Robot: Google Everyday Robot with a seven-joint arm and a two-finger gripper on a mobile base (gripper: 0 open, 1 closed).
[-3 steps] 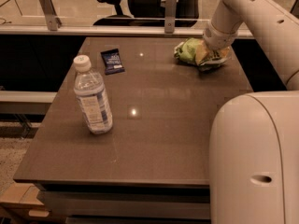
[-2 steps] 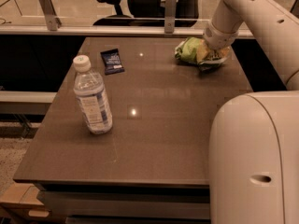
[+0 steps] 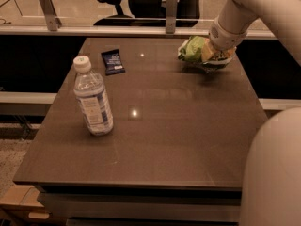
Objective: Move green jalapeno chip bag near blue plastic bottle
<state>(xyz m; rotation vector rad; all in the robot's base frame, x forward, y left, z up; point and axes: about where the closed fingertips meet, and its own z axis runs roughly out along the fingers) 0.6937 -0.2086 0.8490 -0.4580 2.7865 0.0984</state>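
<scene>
The crinkled light-green foil chip bag point(image 3: 193, 49) sits at the far right corner of the table, just in front of the back edge, with a dark shadow under it. My gripper point(image 3: 213, 57) is right at the bag's right side, pressed against it, with my white arm point(image 3: 235, 18) coming down to it from the upper right. The gripper is clamped on the bag.

The tall clear plastic bottle with the white screw cap and pale blue-white label point(image 3: 93, 100) stands upright near the left edge of the dark brown tabletop point(image 3: 178, 126), well apart from the bag. A small flat dark-blue packet point(image 3: 113, 61) lies beyond the bottle, towards the back left. Part of my white arm point(image 3: 275, 173) fills the lower right corner.
</scene>
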